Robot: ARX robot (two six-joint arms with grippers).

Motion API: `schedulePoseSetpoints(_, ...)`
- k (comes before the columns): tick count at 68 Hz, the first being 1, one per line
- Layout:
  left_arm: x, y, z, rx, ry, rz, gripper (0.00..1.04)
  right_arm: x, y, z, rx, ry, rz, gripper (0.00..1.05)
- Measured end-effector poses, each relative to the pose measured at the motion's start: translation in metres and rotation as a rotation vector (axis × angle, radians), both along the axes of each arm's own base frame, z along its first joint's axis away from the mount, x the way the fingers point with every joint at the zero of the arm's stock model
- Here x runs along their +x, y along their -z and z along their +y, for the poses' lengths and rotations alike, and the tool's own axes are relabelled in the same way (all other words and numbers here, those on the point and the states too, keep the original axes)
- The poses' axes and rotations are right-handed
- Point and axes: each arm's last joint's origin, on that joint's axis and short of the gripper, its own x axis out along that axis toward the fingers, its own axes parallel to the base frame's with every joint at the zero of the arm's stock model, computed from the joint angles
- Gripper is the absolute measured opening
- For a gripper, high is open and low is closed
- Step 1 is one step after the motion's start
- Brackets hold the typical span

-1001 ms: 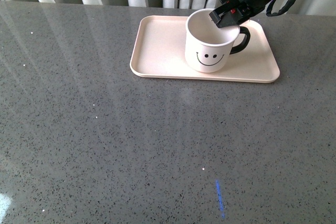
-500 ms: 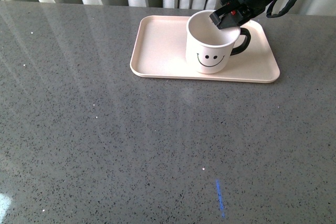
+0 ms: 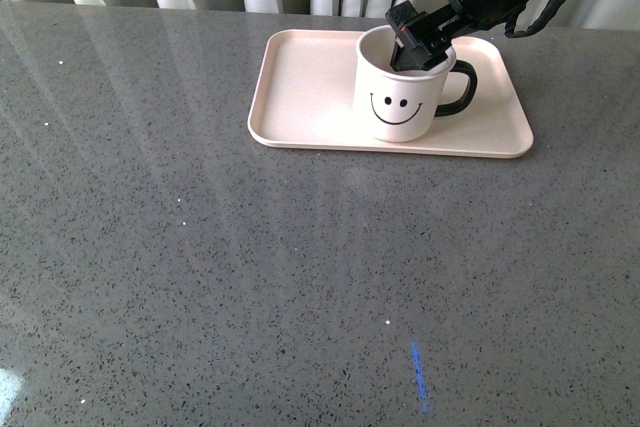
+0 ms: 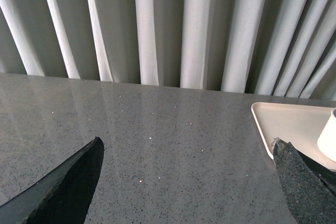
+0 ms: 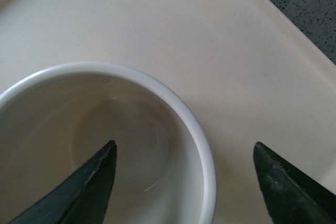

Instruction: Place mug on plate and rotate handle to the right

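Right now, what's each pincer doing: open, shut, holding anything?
Left pincer: open, holding nothing.
Right pincer: open, straddling the mug wall on the plate, one finger inside, not clamped.

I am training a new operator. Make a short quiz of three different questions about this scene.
1. True or false: the mug stands on the plate.
2. In the front view, the handle points: A) left, B) right, C) at the camera.
3. Fill in: the right gripper has its jaws ____, one finger inside the mug, the other outside its rim.

Key: 1 true; 2 B; 3 open.
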Motion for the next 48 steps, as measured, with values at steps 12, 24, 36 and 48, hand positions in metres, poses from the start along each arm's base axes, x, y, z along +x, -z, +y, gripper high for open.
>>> schedulePoseSetpoints(12,0.0,0.0,0.0,0.0,0.0,0.0,0.95,0.001,-0.003,-0.001,0.03,0.005,-0.016,0.95)
schedulePoseSetpoints(24,0.0,0.0,0.0,0.0,0.0,0.0,0.95,0.001,-0.023,-0.006,0.065,0.007,-0.077,0.96)
schedulePoseSetpoints(36,0.0,0.0,0.0,0.0,0.0,0.0,0.95,-0.009,-0.059,-0.017,0.136,0.015,-0.181,0.96)
schedulePoseSetpoints(48,0.0,0.0,0.0,0.0,0.0,0.0,0.95,-0.042,-0.085,-0.025,0.197,0.049,-0.365,0.92)
